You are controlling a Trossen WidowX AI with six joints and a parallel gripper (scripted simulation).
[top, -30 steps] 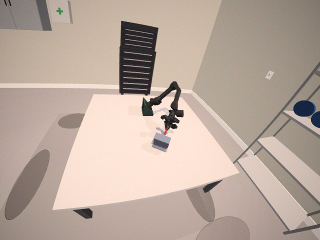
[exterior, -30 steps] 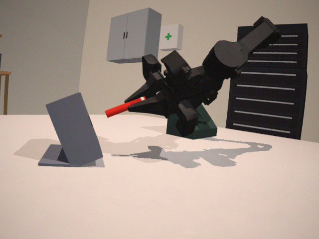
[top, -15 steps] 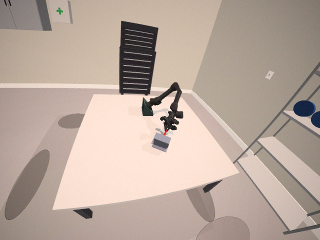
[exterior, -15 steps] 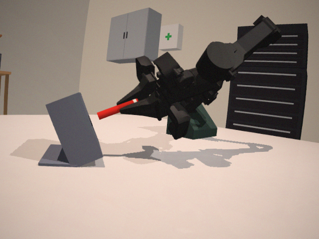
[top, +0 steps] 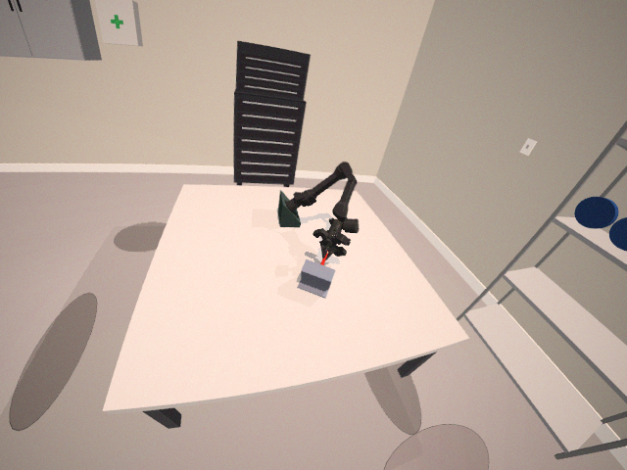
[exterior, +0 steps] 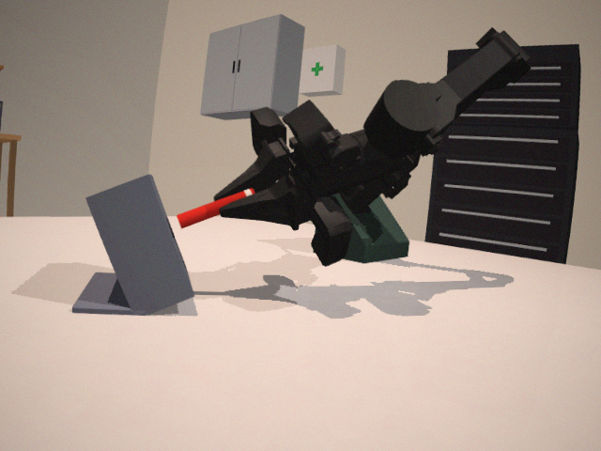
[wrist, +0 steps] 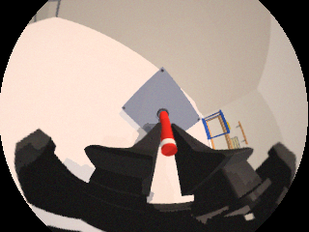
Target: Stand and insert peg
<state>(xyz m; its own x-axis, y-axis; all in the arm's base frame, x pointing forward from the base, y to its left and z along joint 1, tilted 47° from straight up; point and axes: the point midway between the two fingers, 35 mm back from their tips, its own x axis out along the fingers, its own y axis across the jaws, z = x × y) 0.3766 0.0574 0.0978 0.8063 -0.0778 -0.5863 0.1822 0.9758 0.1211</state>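
My gripper (exterior: 221, 205) (wrist: 166, 127) is shut on the red peg (top: 324, 258) (exterior: 199, 213) (wrist: 166, 127) near its white-banded end. The peg slants down, its plain end leading toward the sloped panel (top: 315, 281) (exterior: 138, 242) (wrist: 150, 103). In the exterior view the plain end is close in front of the panel's face, with a narrow gap showing. In the wrist view the plain end overlaps the lower part of the hole (wrist: 161, 111), whose dark rim shows around it. The banded end points back between the fingers.
The panel stands on a flat foot (exterior: 92, 296) on the table (top: 227, 328) (exterior: 339, 379). The arm's green base (top: 289, 217) (exterior: 383, 242) is behind the gripper. A dark drawer cabinet (top: 267, 121) (exterior: 504, 155) stands beyond the table.
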